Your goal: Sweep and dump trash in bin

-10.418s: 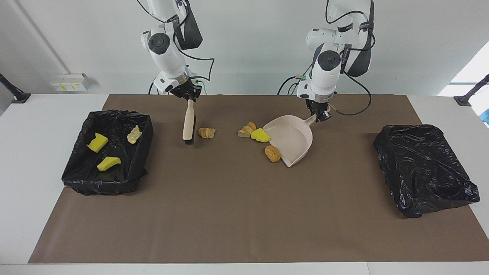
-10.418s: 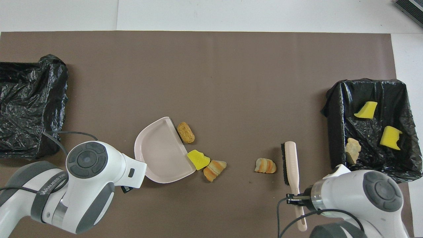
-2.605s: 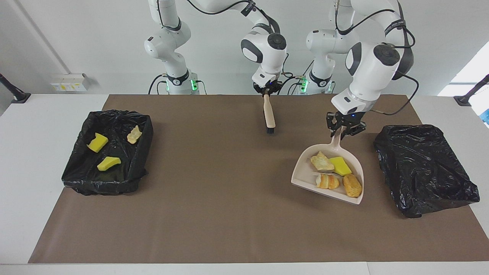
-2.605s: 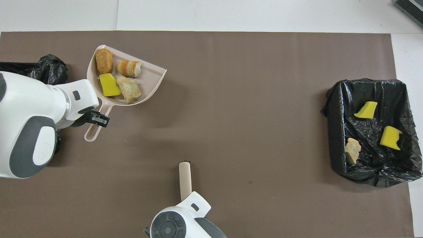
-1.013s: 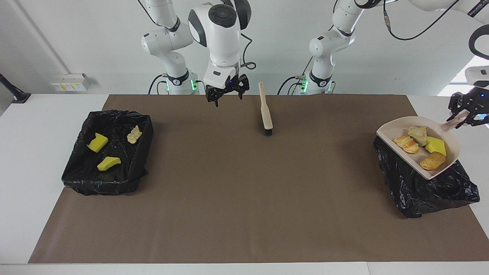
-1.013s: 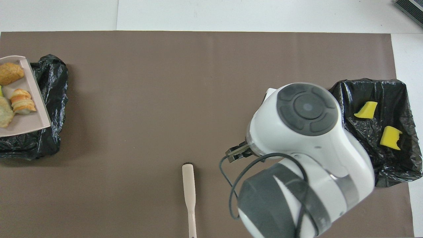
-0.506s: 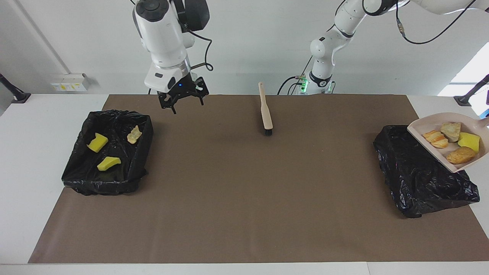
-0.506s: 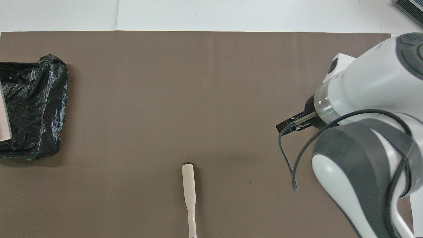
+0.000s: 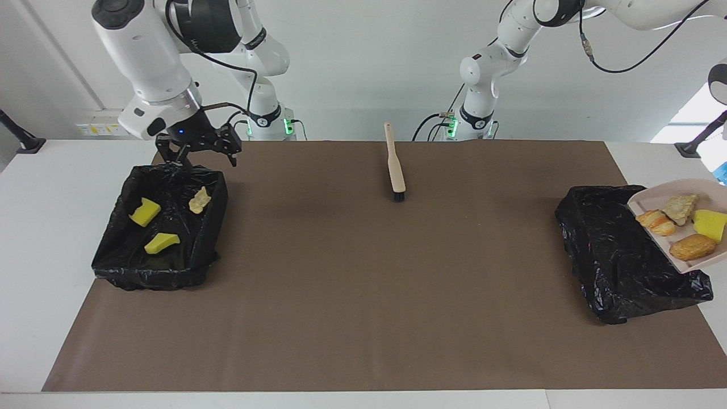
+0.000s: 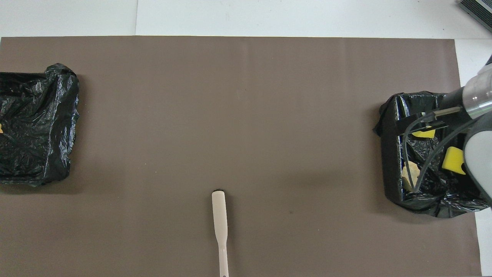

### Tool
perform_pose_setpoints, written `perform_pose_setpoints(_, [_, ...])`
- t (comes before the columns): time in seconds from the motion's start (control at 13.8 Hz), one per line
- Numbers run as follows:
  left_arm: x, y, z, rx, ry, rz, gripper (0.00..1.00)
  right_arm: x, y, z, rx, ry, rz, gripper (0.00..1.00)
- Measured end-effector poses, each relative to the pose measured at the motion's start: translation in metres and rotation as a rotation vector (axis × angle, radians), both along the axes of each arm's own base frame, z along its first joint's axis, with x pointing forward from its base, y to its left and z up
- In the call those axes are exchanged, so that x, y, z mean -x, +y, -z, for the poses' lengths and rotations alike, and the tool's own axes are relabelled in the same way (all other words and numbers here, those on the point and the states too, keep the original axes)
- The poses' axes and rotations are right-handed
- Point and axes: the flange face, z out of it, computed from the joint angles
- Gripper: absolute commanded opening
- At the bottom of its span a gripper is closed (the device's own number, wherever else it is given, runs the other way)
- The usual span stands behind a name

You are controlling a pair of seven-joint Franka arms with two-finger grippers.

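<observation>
two claws: one in view, one out of view
right claw (image 9: 196, 154): hangs over the rim nearest the mat's middle of the bin at the right arm's end (image 9: 213, 196), fingers spread wide, nothing between them
left claw: past the edge of both views; it is pressed together, and what it pinches does not show
dustpan (image 9: 664, 196): raised and tilted over the bin at the left arm's end (image 9: 613, 250), well apart from the right claw; its handle runs out of view
trash in the dustpan: four bits, a grey-tan chunk (image 9: 680, 205), a striped orange pastry (image 9: 656, 222), a yellow sponge (image 9: 710, 223) and a golden-brown bread piece (image 9: 692, 247), all lying on the pan's floor
trash under the right claw: three bits on the black liner of that bin, two yellow sponge chunks (image 9: 145, 212) (image 9: 162, 242) and a tan piece (image 9: 199, 200); the tan piece lies closest below the claw
bin at the left arm's end: black liner crumpled; whether any trash lies inside it cannot be told
brush (image 9: 395, 165): flat on the brown mat (image 9: 363, 295), between the two bins and close to the robots' edge, bristle end pointing away from the robots, well apart from the right claw
counter (image 9: 51, 238): white, showing around the mat
</observation>
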Motion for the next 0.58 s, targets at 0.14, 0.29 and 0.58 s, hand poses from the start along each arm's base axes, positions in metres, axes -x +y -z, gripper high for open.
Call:
perform_pose_setpoints(0.14, [-0.009, -0.016, 0.004, -0.063, 0.018, 0.023, 0.0, 0.0, -0.031, -0.01, 0.003, -0.02, 0.055, 1.0])
perform_pose_setpoints(0.29, [-0.013, -0.02, 0.005, -0.115, 0.026, 0.042, 0.0, 0.003, -0.054, -0.015, 0.004, -0.029, 0.096, 1.0])
perform_pose_setpoints(0.58, [-0.017, -0.018, -0.003, -0.242, 0.03, 0.095, 0.0, 0.013, -0.054, -0.026, 0.002, -0.027, 0.102, 1.0])
